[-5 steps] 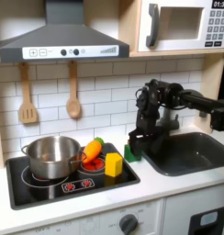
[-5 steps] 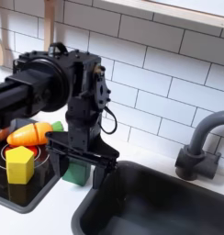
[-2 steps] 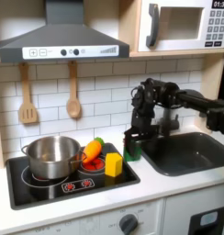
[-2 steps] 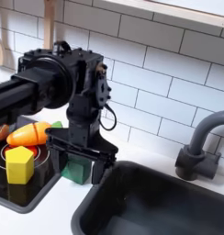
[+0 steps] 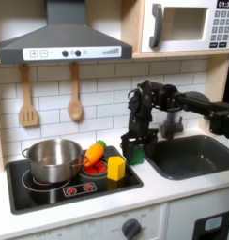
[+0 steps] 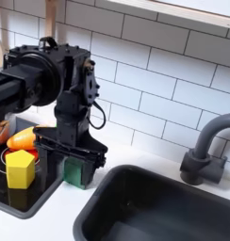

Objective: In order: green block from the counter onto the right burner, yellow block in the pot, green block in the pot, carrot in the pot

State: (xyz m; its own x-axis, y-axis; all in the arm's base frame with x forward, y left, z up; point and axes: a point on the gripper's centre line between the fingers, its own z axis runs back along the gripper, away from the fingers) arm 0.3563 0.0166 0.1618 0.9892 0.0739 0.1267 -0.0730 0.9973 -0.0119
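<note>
The gripper point(image 5: 132, 150) is lowered at the stove's edge, and its two fingers point(image 6: 68, 172) stand on both sides of the green block point(image 6: 77, 174), closed on it; whether the block touches the surface or is a little lifted, I cannot tell. The block is at the border between the white counter point(image 6: 51, 218) and the black stovetop point(image 5: 51, 199), beside the sink point(image 5: 196, 155). The yellow block point(image 5: 115, 168) stands on the stovetop, just beside the carrot point(image 5: 92, 154), which lies behind it. The pot point(image 5: 51, 159) sits on the burner at the first exterior view's left.
</note>
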